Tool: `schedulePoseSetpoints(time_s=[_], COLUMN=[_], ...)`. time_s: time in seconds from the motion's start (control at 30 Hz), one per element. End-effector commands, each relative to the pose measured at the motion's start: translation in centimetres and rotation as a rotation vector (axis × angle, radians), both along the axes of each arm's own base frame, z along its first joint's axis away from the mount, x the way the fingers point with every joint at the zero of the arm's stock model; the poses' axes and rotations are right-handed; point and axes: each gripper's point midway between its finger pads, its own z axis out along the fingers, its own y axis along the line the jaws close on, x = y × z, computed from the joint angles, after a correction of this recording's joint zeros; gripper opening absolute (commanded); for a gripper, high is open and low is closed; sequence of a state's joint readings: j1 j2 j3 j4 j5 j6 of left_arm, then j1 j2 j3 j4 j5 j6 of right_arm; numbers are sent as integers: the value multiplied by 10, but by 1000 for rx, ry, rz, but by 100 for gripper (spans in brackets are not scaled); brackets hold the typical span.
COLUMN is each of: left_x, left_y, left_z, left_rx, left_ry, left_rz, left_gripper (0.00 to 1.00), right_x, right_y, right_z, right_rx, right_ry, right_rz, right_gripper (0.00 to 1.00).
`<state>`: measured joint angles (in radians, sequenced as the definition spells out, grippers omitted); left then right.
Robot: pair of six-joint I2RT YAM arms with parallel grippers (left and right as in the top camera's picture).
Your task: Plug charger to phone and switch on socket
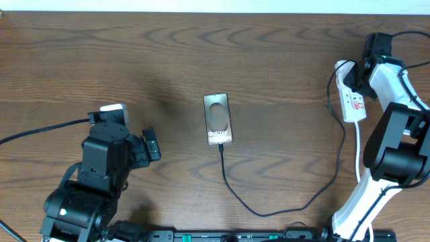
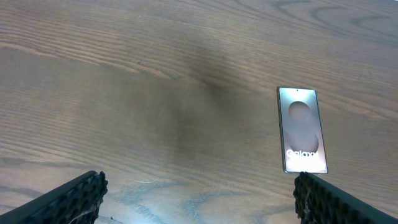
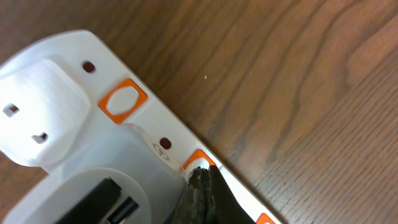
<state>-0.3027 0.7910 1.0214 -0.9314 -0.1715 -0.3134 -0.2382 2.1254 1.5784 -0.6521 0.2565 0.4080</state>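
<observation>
The bronze phone [image 1: 218,119] lies flat at the table's middle, lettering toward me; it also shows in the left wrist view [image 2: 301,129]. The black charger cable [image 1: 269,212] runs from the phone's near end in a loop to the white power strip [image 1: 351,94] at the far right. My right gripper [image 1: 359,70] is shut, its tips [image 3: 202,180] pressed on an orange switch [image 3: 198,159] of the strip [image 3: 143,149], beside a white plug [image 3: 37,118]. My left gripper [image 1: 152,144] is open and empty, left of the phone; its tips frame bare wood [image 2: 199,193].
The strip's white cord [image 1: 358,151] trails toward the near right beside the right arm. The left arm's black cable [image 1: 40,129] runs off the left edge. A black rail [image 1: 235,235] lies along the table's near edge.
</observation>
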Motion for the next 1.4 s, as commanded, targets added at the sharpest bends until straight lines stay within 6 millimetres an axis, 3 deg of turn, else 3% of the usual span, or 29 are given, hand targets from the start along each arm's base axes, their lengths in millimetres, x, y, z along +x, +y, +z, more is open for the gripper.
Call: schedulePoseSetpoints(time_s=[0.0,0.27,0.57,1.13,1.37], left_x=[0,0,0,0,0], left_y=[4,4,4,4,4], left_z=[-1,-1,-1,-1,-1], left_rx=[16,16,16,16,17], left_ry=[0,0,0,0,-1], left_rz=[13,13,13,13,13], left_gripper=[98,98,98,98,98], right_x=[12,12,4,9,16], right_y=[4,9,24,61,90], right_z=[8,4,-17,-24,-33], right_rx=[-20,5,64,123,200], right_ry=[-21,-20,-5,-7,-17], right_rz=[35,42,69,147,219], right_gripper=[1,1,1,1,1])
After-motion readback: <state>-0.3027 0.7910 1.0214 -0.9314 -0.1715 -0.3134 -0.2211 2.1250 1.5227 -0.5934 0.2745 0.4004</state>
